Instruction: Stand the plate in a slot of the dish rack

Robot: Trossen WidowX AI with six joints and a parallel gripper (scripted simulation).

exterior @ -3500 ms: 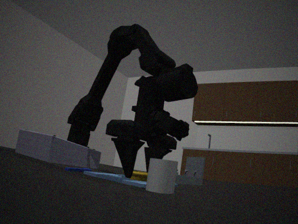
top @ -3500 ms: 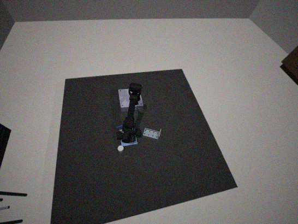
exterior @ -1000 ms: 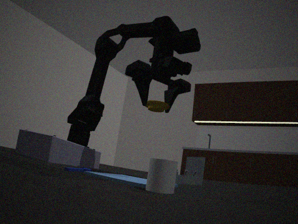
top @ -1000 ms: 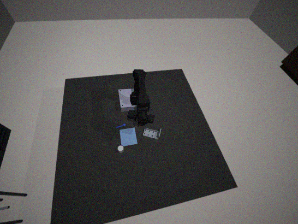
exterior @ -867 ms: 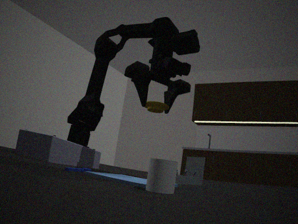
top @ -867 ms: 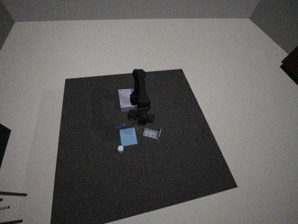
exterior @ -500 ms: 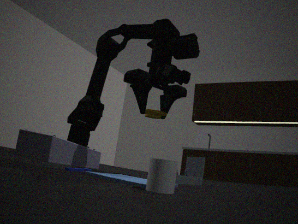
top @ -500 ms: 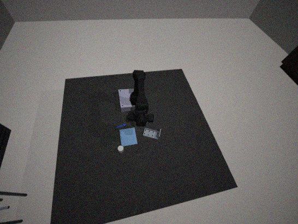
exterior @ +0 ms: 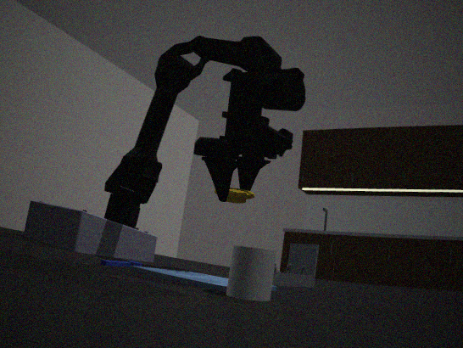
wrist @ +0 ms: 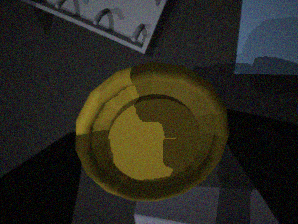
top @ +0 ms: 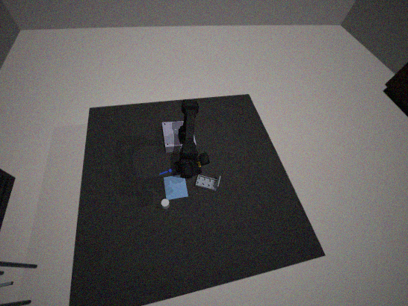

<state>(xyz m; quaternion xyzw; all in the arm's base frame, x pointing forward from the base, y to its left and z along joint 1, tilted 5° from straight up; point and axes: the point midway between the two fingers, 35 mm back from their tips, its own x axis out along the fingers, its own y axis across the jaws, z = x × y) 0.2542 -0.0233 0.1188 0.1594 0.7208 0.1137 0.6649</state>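
The yellow round plate [exterior: 240, 196] [wrist: 137, 150] is held roughly level, face up, high above the dark table. My gripper [exterior: 234, 195] [wrist: 151, 129] is shut on the plate, with one finger at each side of its rim. In the top view the arm hides most of the plate. The pale dish rack [top: 203, 182] [wrist: 134, 47] stands on the table, with rows of small loops and an upright panel at one end. In the wrist view it lies beyond the plate at the upper left. It is low at the right in the exterior view.
A light blue square mat [top: 175, 187] [exterior: 195, 277] [wrist: 267, 45] lies beside the rack. A white cylinder [top: 165, 203] [exterior: 251, 273] stands near the mat's corner. A blue spoon-like utensil [top: 164, 172] [exterior: 120, 263] lies by the mat. A pale box [top: 170, 134] [exterior: 55, 225] is at the arm's base.
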